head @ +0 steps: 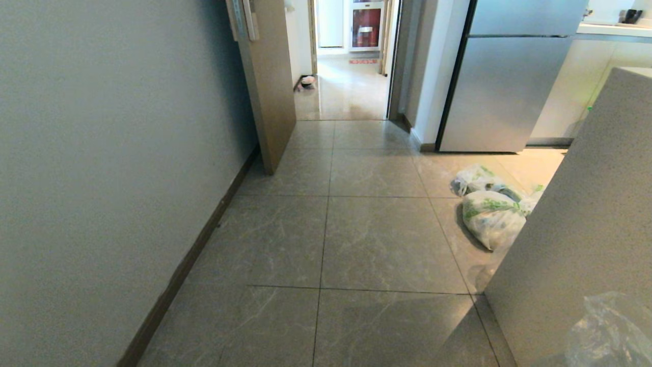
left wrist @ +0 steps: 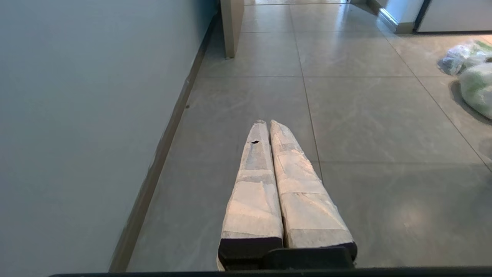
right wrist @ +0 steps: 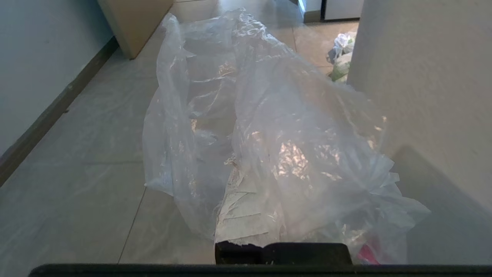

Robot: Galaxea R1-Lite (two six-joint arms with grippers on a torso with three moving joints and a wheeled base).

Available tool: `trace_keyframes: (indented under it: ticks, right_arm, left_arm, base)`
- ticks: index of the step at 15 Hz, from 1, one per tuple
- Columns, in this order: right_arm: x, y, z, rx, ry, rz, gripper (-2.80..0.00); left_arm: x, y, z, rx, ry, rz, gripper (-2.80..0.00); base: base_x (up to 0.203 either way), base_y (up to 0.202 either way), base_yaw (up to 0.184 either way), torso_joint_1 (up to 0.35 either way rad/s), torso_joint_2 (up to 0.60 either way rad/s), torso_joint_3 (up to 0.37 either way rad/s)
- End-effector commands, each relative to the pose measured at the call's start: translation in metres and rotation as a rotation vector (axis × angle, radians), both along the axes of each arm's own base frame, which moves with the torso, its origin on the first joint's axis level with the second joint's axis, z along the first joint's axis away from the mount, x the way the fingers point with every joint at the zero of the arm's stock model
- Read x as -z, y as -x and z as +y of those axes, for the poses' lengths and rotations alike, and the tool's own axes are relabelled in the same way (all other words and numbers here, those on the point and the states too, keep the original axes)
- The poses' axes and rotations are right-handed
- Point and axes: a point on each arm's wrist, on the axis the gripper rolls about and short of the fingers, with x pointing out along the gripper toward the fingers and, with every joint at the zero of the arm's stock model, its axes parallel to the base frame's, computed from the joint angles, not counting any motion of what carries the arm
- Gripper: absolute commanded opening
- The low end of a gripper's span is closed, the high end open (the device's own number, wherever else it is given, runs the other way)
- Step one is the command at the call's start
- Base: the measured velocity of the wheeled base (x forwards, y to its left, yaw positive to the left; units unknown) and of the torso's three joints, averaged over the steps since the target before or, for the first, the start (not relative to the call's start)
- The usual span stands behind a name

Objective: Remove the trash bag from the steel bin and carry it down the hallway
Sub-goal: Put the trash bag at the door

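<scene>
Trash bag (right wrist: 276, 127) draped over closed right gripper (right wrist: 246, 184) — held low, level.

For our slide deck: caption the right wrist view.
Right gripper shut on the trash bag, held above grey hallway tiles.

a grey tiled hallway (head: 377, 239) is seen, with an open door (head: 267, 81) at its far left. right of the door, a fridge (head: 501, 81) and two printed bags (head: 491, 214) are seen; crinkly clear plastic (head: 611, 331) is nearest, lower right.
</scene>
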Motion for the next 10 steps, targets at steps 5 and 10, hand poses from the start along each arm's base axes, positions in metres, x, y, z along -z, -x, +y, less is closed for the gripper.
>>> trace_keyframes:
  ticks: [5,10]
  right_arm:
    - [0.0004,-0.0001,0.0,0.001,0.0,0.001,-2.8]
    - [0.0004,-0.0001,0.0,0.001,0.0,0.001,-2.8]
  left_arm:
    - [0.0,0.0,0.0,0.0,0.0,0.0,-2.8]
    - [0.0,0.0,0.0,0.0,0.0,0.0,-2.8]
  base:
    - [0.192,0.0,0.001,0.002,0.0,0.001]
    - [0.192,0.0,0.0,0.003,0.01,0.002]
